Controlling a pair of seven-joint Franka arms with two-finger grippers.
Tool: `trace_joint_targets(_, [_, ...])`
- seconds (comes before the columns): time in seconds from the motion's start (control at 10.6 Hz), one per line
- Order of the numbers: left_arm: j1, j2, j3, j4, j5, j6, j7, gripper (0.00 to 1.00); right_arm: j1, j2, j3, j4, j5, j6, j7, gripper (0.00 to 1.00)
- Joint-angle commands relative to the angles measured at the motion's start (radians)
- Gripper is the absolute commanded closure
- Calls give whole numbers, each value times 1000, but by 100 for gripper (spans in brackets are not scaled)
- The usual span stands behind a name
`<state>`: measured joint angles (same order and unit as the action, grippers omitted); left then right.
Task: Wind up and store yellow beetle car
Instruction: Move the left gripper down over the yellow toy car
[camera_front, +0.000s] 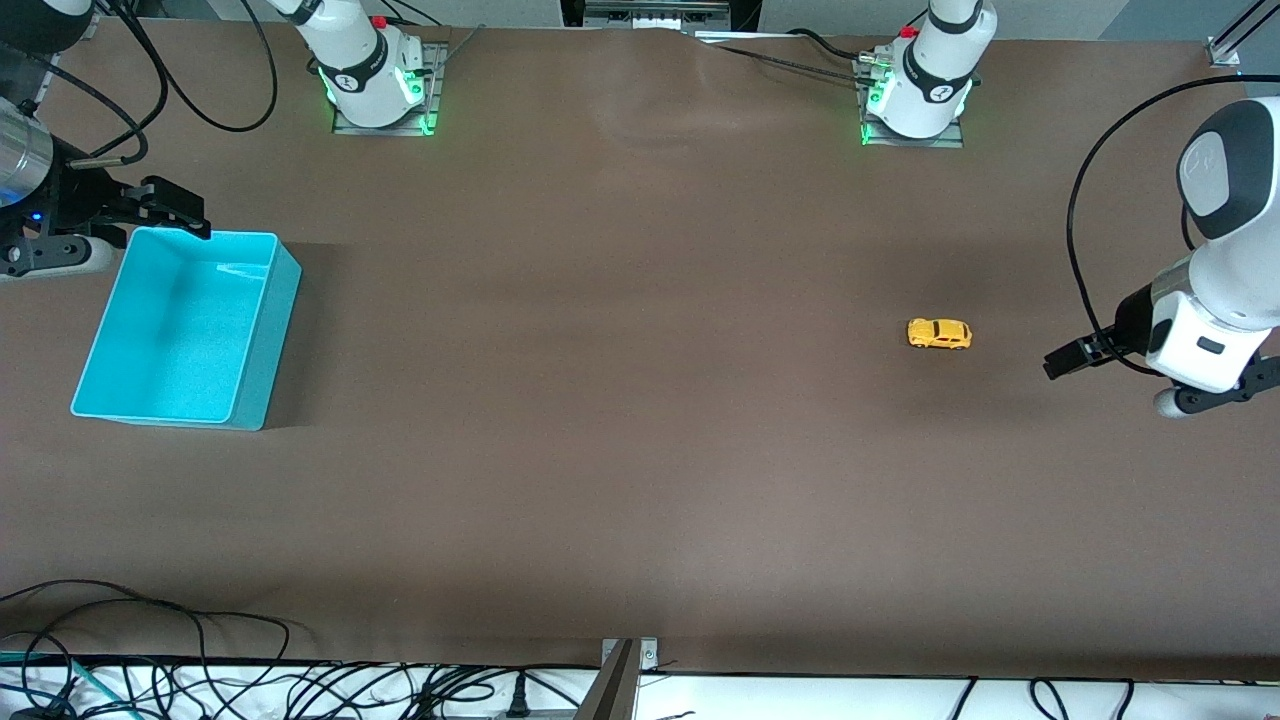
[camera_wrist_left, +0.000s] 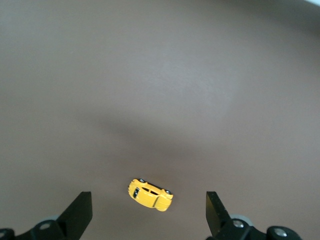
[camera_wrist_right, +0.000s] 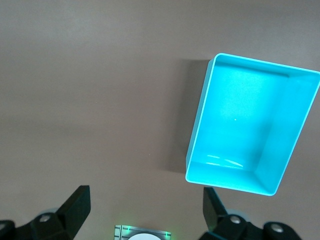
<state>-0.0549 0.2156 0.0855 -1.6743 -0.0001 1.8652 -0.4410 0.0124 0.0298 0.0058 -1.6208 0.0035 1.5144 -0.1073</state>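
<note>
The yellow beetle car (camera_front: 939, 334) is seen well apart from the cyan bin (camera_front: 255, 340), with the left gripper (camera_wrist_left: 149, 215) and right gripper (camera_wrist_right: 146, 212) held spread apart.

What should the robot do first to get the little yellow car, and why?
Probably lower the open left gripper onto the tiny yellow beetle toy car: it sits untouched on the brown table, while the open right gripper waits by the empty cyan plastic bin.

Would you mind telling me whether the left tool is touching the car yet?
Apart. In the left wrist view the car sits on the table between the open fingers of the left tool, with bare table on both sides; the front view shows a gap too.
</note>
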Motion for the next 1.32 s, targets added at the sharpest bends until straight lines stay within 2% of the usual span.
trace_joint_targets(0.0, [0, 13, 2, -24, -17, -6, -251, 0, 0, -5, 0, 13, -13, -20, 12, 0])
trace_joint_targets(0.28, [0, 42, 0, -116, -34, -1, -558, 0, 0, -5, 0, 13, -13, -20, 12, 0])
trace_joint_targets(0.38, [1, 45, 2, -154, -81, 24, -623, 0, 0, -5, 0, 13, -13, -20, 12, 0])
trace_joint_targets(0.66, [4, 42, 0, -275, -101, 196, -884, 0, 0, -5, 0, 13, -13, -19, 11, 0])
trace_joint_targets(0.85, [-3, 39, -3, -350, -94, 259, -938, 0, 0, -4, 0, 13, -13, -20, 11, 0])
trace_joint_targets(1.04, [-3, 19, -16, -470, -86, 372, -947, 0, 0, -4, 0, 13, -13, -19, 11, 0])
trace_joint_targets(1.23, [-3, 13, -33, -540, -69, 469, -1028, 0, 0, -2, 0, 13, -14, -19, 9, 0])
